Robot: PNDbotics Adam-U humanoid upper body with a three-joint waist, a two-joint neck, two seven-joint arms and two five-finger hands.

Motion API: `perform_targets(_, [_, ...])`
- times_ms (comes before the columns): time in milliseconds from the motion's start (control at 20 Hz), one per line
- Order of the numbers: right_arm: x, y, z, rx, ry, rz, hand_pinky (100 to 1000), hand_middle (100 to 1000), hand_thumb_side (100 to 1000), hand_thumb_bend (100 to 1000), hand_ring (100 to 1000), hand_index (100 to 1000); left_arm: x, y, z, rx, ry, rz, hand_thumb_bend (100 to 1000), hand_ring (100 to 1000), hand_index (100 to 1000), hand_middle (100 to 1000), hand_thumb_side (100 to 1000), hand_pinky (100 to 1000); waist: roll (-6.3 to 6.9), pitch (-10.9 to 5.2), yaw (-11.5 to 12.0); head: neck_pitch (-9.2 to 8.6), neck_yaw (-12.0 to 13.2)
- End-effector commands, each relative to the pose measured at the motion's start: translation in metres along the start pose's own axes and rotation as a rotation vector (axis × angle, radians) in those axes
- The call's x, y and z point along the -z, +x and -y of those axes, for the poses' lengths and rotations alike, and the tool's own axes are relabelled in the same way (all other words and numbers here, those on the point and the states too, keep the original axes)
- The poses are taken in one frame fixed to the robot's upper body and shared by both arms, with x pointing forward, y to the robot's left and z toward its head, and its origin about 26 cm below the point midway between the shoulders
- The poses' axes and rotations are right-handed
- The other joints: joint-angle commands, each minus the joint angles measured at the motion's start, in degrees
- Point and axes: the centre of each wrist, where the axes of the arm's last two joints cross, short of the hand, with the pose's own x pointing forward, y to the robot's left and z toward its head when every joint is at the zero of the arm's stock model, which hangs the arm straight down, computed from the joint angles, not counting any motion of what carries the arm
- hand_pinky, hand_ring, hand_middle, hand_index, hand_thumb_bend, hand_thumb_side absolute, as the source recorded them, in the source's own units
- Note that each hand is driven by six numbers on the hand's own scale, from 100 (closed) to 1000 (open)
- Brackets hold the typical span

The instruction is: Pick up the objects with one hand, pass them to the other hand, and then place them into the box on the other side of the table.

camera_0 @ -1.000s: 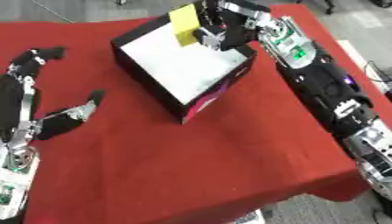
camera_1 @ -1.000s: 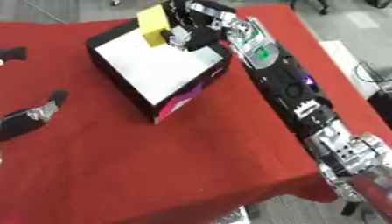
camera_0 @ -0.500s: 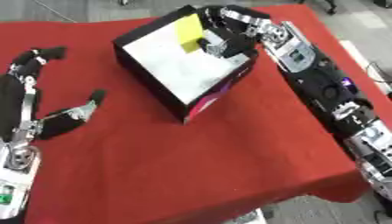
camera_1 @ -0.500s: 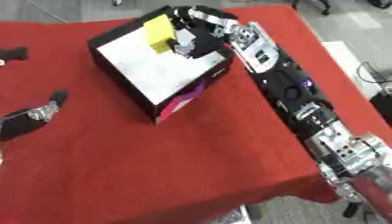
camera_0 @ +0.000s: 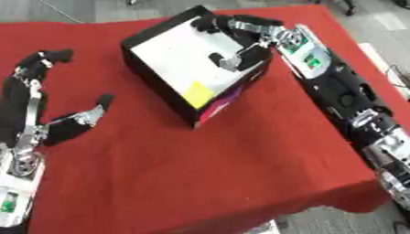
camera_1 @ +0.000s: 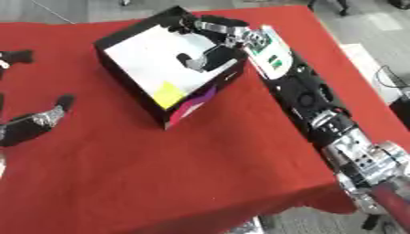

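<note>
Red desk (camera_0: pixel 200 173); black box (camera_0: pixel 156 75) with white inside, magenta on one side; yellow block (camera_0: pixel 198 94); black and silver robot hand (camera_0: pixel 240 43)

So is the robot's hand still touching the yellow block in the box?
Apart. In the left eye view the yellow block lies at the box's near corner, with bare white floor between it and the right hand.
</note>
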Motion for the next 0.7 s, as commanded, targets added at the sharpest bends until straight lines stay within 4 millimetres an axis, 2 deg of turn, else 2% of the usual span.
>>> perform_targets(50, [-0.01,0.003,0.018,-0.05,-0.006,0.002,1000,1000,212,100,1000,1000,0.006,0.001,-0.005,0.013,0.01,0.028,538,739,812,636,502,807,0.61,-2.58,-0.1,-0.35,0.2])
perform_targets(250, [-0.011,0.002,0.018,-0.068,-0.01,0.001,1000,1000,213,100,1000,1000,0.006,0.001,-0.004,0.014,0.01,0.025,540,738,812,635,502,806,0.62,-2.59,0.0,-0.38,0.3])
perform_targets(300, [-0.01,0.002,0.018,-0.07,-0.011,0.003,1000,1000,252,100,1000,1000,0.006,0.001,-0.004,0.014,0.01,0.025,536,738,812,635,506,806,0.62,-2.6,0.0,-0.4,0.3])
perform_targets(350, [-0.01,0.003,0.018,-0.07,-0.013,0.007,1000,1000,210,100,1000,1000,0.006,0.001,-0.004,0.014,0.01,0.025,541,738,812,635,501,806,0.62,-2.62,0.0,-0.44,0.3])
perform_targets(700, [-0.005,0.014,0.023,0.027,-0.075,0.045,1000,1000,208,100,1000,1000,0.007,0.002,-0.005,0.014,0.014,0.026,543,737,811,634,500,805,0.61,-2.74,0.0,-0.68,1.0])
